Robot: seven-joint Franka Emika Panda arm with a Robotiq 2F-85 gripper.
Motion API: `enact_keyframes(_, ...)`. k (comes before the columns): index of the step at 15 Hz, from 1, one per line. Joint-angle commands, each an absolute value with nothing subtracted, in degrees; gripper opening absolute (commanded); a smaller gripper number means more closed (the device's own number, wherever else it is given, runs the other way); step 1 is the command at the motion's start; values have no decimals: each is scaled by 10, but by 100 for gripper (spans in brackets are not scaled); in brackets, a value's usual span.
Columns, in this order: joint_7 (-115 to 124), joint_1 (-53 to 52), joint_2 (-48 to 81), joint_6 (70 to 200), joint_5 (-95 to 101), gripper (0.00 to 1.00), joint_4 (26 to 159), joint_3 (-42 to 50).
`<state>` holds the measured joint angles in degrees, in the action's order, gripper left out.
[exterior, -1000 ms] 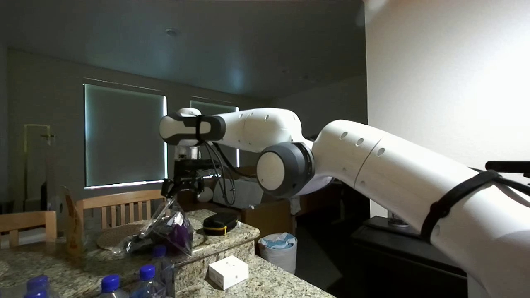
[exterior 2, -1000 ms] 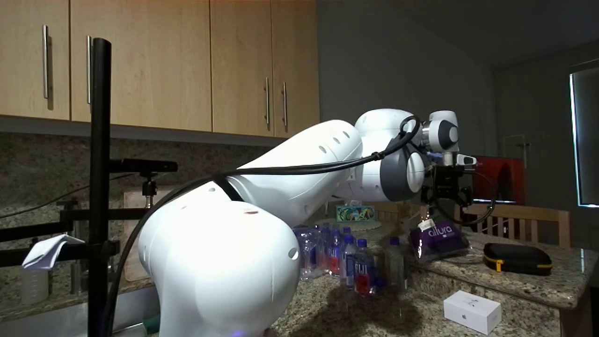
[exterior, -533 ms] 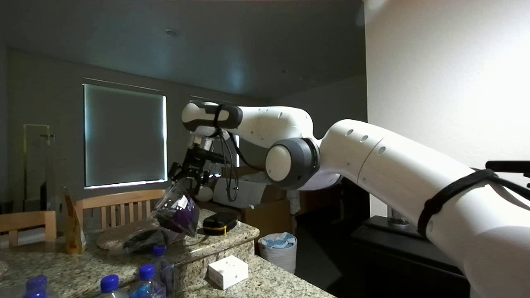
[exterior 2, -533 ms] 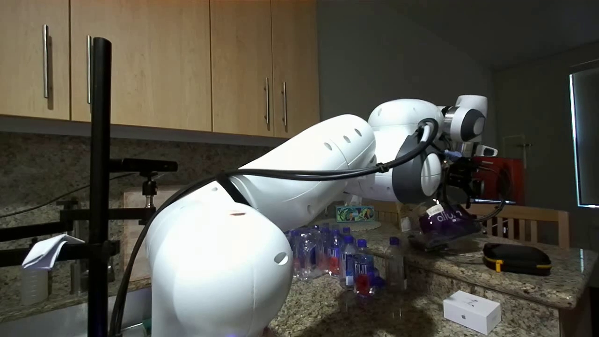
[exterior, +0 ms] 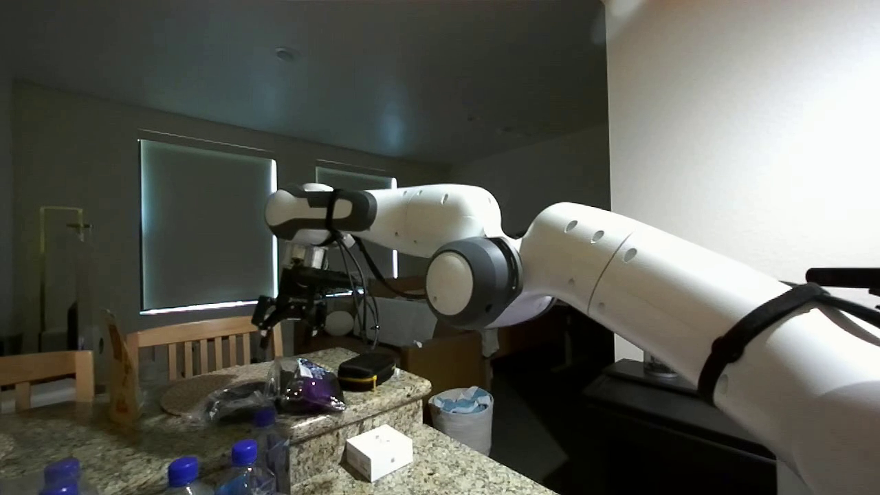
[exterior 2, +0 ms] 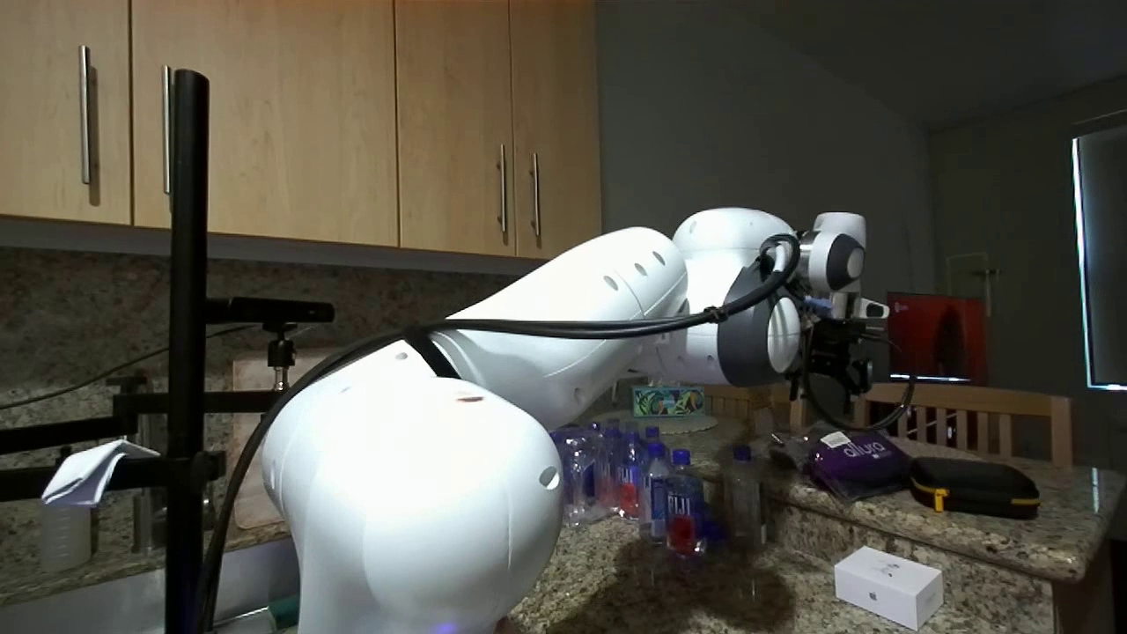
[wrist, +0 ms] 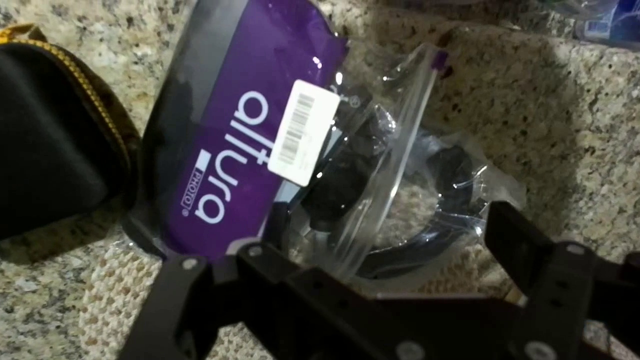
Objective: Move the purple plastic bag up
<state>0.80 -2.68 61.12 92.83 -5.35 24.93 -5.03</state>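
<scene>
The purple plastic bag (exterior: 315, 390) lies on the raised granite counter in both exterior views, its printed face (exterior 2: 863, 453) turned up. In the wrist view the bag (wrist: 235, 130) carries a white barcode label, and clear zip-top plastic (wrist: 395, 180) with dark items spreads beside it. Whether that plastic belongs to the same bag I cannot tell. My gripper (exterior: 291, 331) stands open above the counter, apart from the bag, slightly to one side of it. Between the fingertips of the gripper (wrist: 387, 216) only the clear plastic and counter beneath show; nothing is held.
A black case (exterior: 364, 371) with a yellow zipper sits close beside the bag. On the lower counter are a white box (exterior 2: 887, 586) and several clear bottles (exterior 2: 682, 511) with blue caps. A round woven mat (exterior: 189, 395) lies on the raised counter.
Earlier the bag hung from the gripper by its clear plastic and swung rightward in an exterior view. Now it rests on the counter, let go, and the arm has come back left.
</scene>
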Motion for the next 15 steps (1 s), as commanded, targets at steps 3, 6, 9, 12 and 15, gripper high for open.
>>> enact_keyframes(3, -2, -53, 602, 906, -36, 100, 268, -41)
enact_keyframes(6, 2, -62, 591, 887, -23, 100, 262, -32)
enact_keyframes(9, 5, -77, 574, 855, 10, 100, 269, -10)
enact_keyframes(12, -6, -88, 565, 821, 32, 100, 269, 2)
enact_keyframes(15, 7, -87, 586, 830, 20, 100, 242, -4)
